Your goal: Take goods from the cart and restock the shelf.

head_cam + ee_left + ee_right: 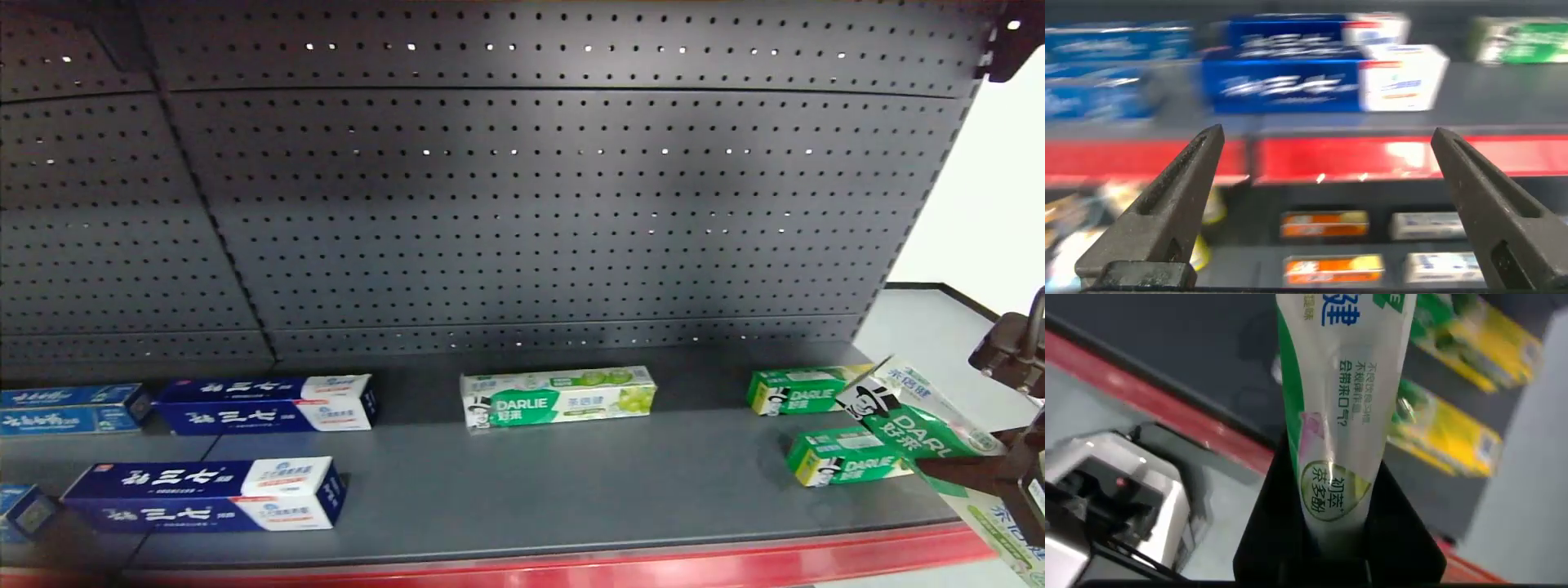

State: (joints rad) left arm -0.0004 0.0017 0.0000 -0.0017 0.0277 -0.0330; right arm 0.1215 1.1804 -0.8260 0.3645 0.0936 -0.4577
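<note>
Dark grey pegboard-backed shelf, red front lip. Item in hand: green-and-white cardboard toothpaste box, pinched in your right tool and tilted over the shelf's right end, just beside the front small green box. Left tool: spread, empty, facing the lip. Step, as judged: placing. Next, lower the box flat into the bare room left of the green stock; mind the open right edge.

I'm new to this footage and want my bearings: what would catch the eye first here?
The green-and-white toothpaste box stands out: the right gripper is shut on it, holding it tilted over the right end of the shelf, by two green boxes. Dark blue boxes lie at the shelf's left, and the left gripper hangs open before its red front edge.
</note>
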